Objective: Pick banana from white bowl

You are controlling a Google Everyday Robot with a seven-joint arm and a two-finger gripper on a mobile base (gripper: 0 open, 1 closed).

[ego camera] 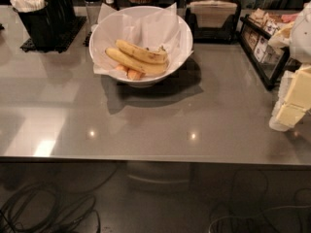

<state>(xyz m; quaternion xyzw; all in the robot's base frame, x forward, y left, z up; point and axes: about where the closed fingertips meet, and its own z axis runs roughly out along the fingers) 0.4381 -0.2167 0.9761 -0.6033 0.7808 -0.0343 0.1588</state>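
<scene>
The white bowl (182, 42) stands on the grey counter at the back centre, lined with crumpled white paper that rises above its rim. Two bananas lie in it. The banana (144, 53) is the upper one, shorter and thicker, with brown speckles and a dark end at its right. A longer, cleaner banana (131, 63) lies just in front of it. Small orange pieces (132, 74) show beneath them. My gripper (293, 105) is at the right edge of the camera view, well to the right of the bowl and above the counter, holding nothing that I can see.
A black caddy of white utensils (41, 8) stands at the back left. A napkin holder (212, 11) is behind the bowl to the right. A black rack of packets (262, 42) is at the far right. The counter's front edge (146, 158) runs across, with cables on the floor below.
</scene>
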